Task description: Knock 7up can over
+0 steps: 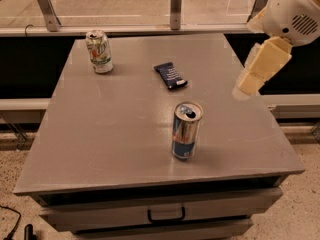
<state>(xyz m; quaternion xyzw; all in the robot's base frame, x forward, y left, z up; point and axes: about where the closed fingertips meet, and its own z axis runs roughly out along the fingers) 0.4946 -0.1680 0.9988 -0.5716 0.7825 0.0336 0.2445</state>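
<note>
The 7up can [99, 51] stands upright near the far left corner of the grey table [115, 134]. It is whitish-silver with green lettering. My gripper [246, 88] hangs from the white arm at the right side of the view, above the table's right edge. It is far to the right of the 7up can and touches nothing.
A taller blue-and-silver can [186, 130] stands open-topped near the table's front middle. A dark flat packet [170, 75] lies between the two cans. A metal railing with posts [175, 6] runs behind the table. A drawer handle [166, 215] shows below the front edge.
</note>
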